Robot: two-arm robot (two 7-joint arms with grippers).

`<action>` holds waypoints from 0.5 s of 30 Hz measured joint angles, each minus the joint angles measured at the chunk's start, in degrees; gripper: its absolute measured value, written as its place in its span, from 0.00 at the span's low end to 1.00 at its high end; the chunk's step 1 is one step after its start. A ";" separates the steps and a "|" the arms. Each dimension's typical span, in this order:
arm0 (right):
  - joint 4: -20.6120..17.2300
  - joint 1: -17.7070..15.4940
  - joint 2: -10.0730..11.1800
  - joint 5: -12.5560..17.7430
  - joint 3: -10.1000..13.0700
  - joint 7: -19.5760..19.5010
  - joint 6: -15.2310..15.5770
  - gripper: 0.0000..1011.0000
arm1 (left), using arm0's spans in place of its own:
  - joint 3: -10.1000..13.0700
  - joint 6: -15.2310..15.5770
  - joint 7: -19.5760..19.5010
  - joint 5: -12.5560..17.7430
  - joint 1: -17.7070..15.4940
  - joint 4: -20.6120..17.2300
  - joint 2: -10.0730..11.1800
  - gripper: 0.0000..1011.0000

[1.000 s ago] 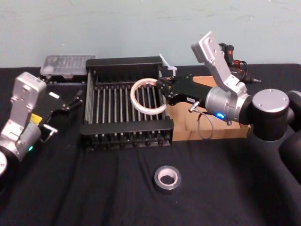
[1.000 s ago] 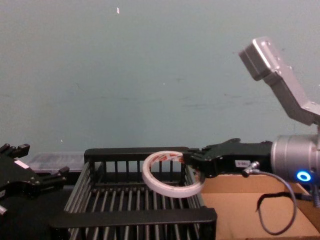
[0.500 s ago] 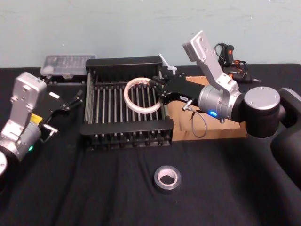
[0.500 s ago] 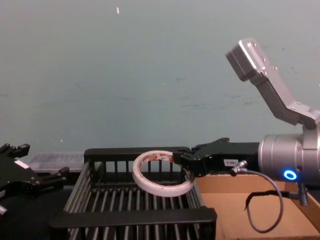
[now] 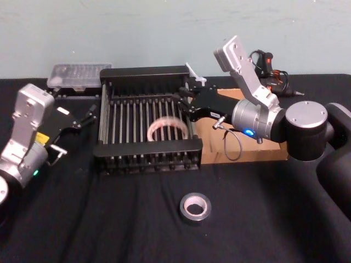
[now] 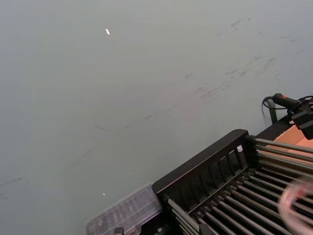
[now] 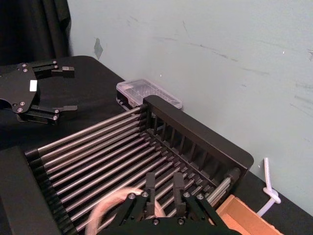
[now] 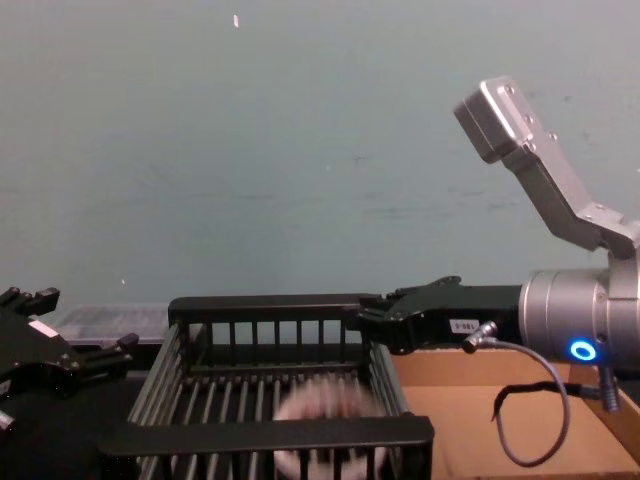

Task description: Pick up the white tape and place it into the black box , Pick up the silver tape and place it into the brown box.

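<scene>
The white tape (image 5: 168,130) is a blurred ring low inside the black box (image 5: 143,72), near its front right; it also smears across the chest view (image 8: 325,415). Above the crate's right rim hangs my right gripper (image 5: 181,102), open, with nothing between its fingers and apart from the tape. The silver tape (image 5: 195,207) lies flat on the black cloth in front of the crate. The brown box (image 5: 258,150) sits right of the crate, mostly under my right arm. My left gripper (image 5: 86,116) is parked open to the left of the crate.
A clear plastic case (image 5: 78,74) stands behind the crate's left corner. A black tool with cables (image 5: 269,66) lies at the back right, and a white cord (image 5: 194,74) behind the crate. Open black cloth spreads around the silver tape.
My right gripper has opened and let go of the white tape, which has dropped from between its fingers down into the black box. The left arm has not moved.
</scene>
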 joint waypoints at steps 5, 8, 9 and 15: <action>-0.05 -0.02 0.03 0.00 0.03 -0.02 0.05 0.36 | 0.00 0.00 0.00 0.00 0.00 0.00 0.00 0.99; -0.08 -0.03 0.04 0.01 0.04 -0.05 0.07 0.45 | 0.00 0.00 0.00 0.00 0.00 0.00 0.00 0.99; -0.08 -0.04 0.05 0.01 0.04 -0.05 0.08 0.48 | 0.00 0.00 0.00 0.00 0.00 0.00 0.00 0.99; -0.11 -0.08 0.07 0.04 0.05 -0.08 0.12 0.68 | 0.00 0.00 0.00 0.00 0.00 0.00 0.00 0.99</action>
